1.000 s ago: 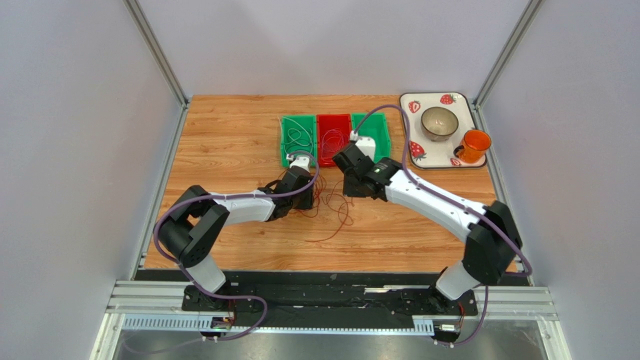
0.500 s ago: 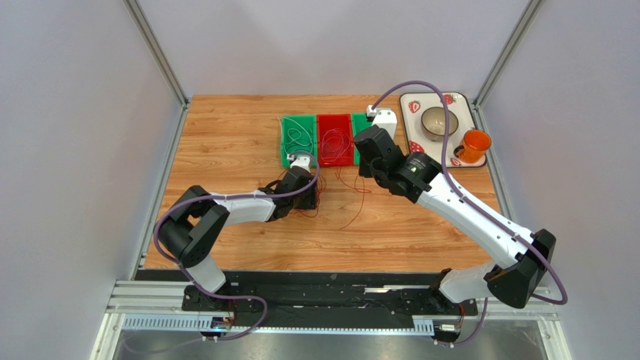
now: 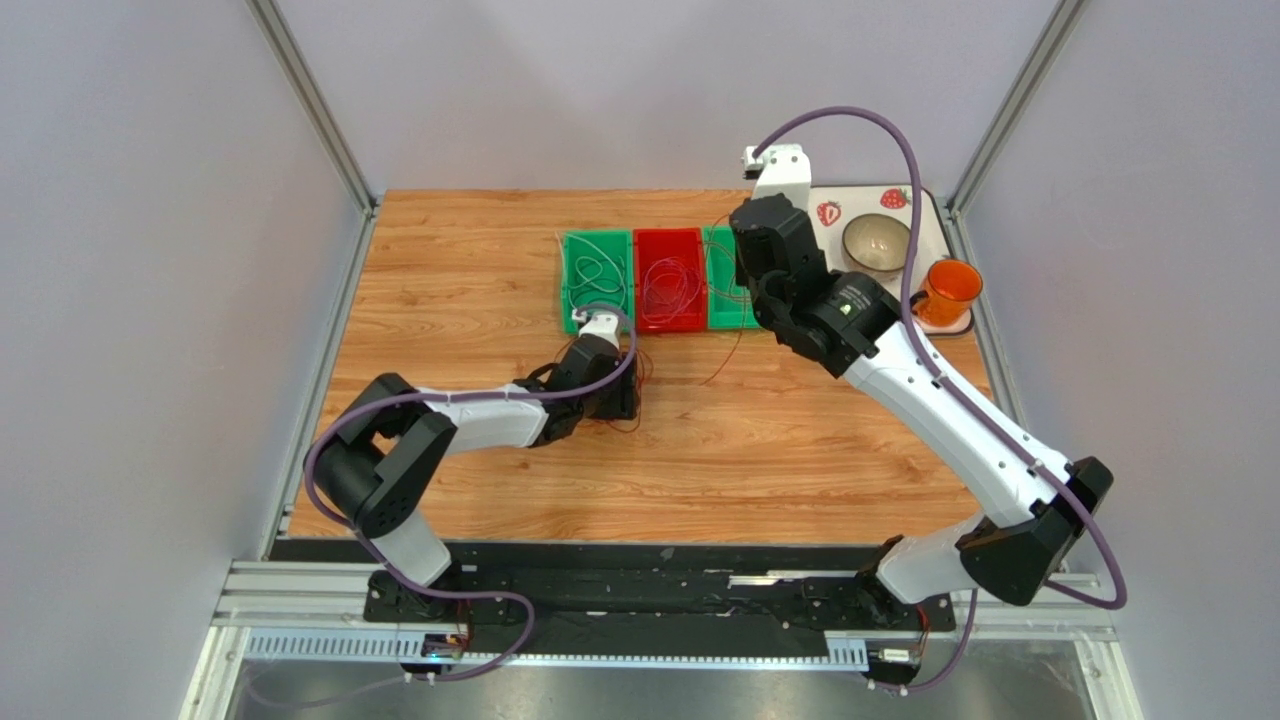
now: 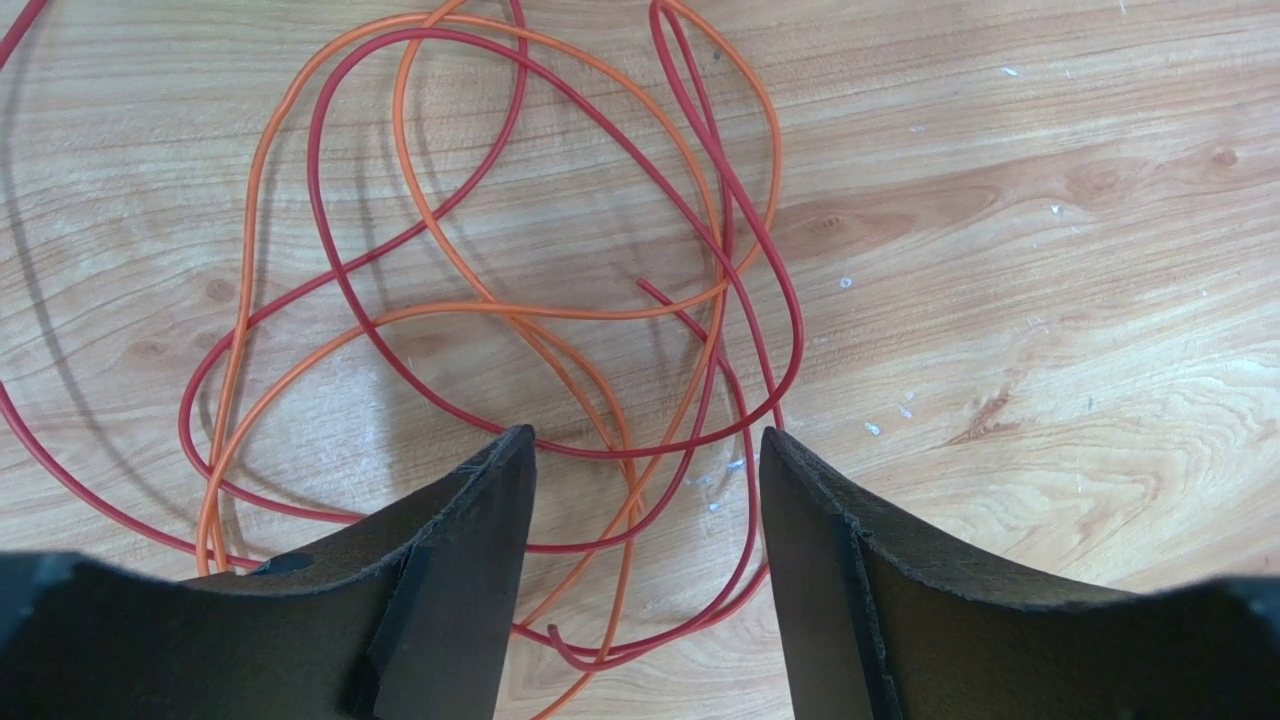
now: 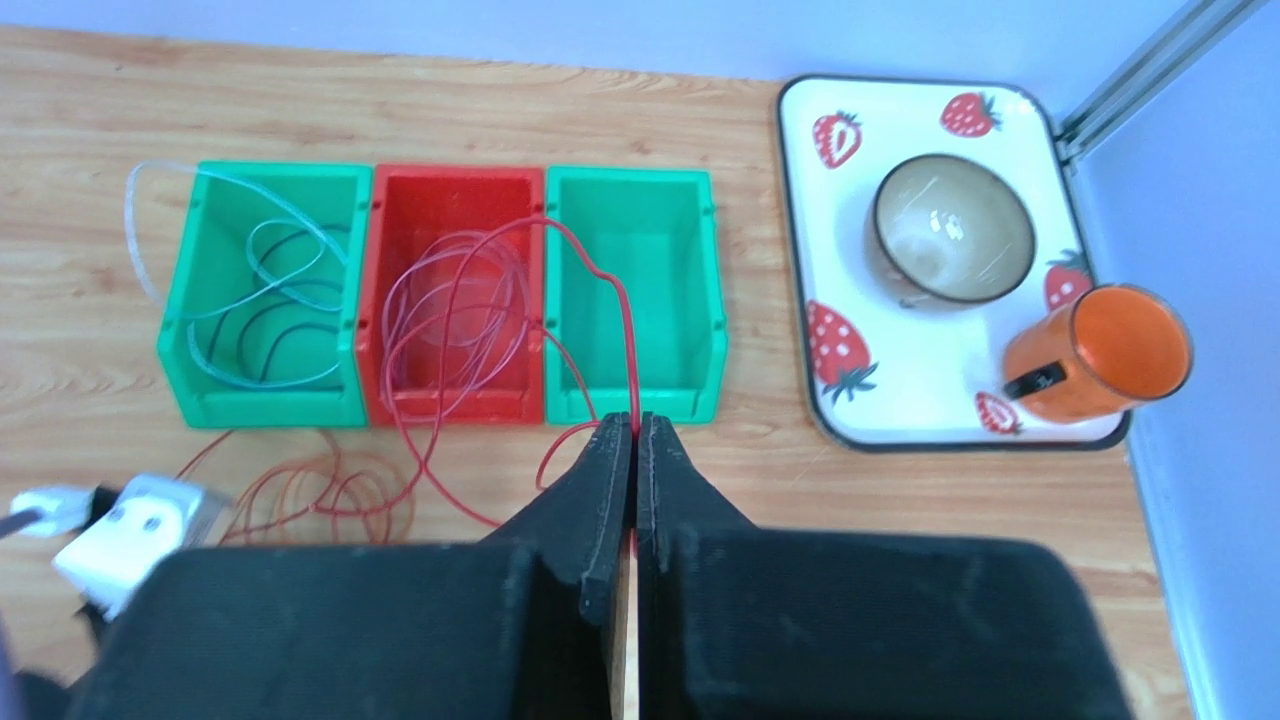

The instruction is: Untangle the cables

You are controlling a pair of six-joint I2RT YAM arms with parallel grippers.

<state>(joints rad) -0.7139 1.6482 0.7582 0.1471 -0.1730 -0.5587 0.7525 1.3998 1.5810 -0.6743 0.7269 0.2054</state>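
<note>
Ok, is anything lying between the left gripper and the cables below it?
Nothing visible. The left gripper is open just above the cables, red and orange loops lying on the table. The right gripper, shut on a red cable, is away over the bins.

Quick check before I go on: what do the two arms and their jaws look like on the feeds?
The left arm and right arm both have white links with black joints and bases. A purple hose runs along each, ending at a small white camera housing by the wrist. The right arm shows a small green light. The jaws are matte black wedges tapering to narrow tips, with no markings visible.
</note>
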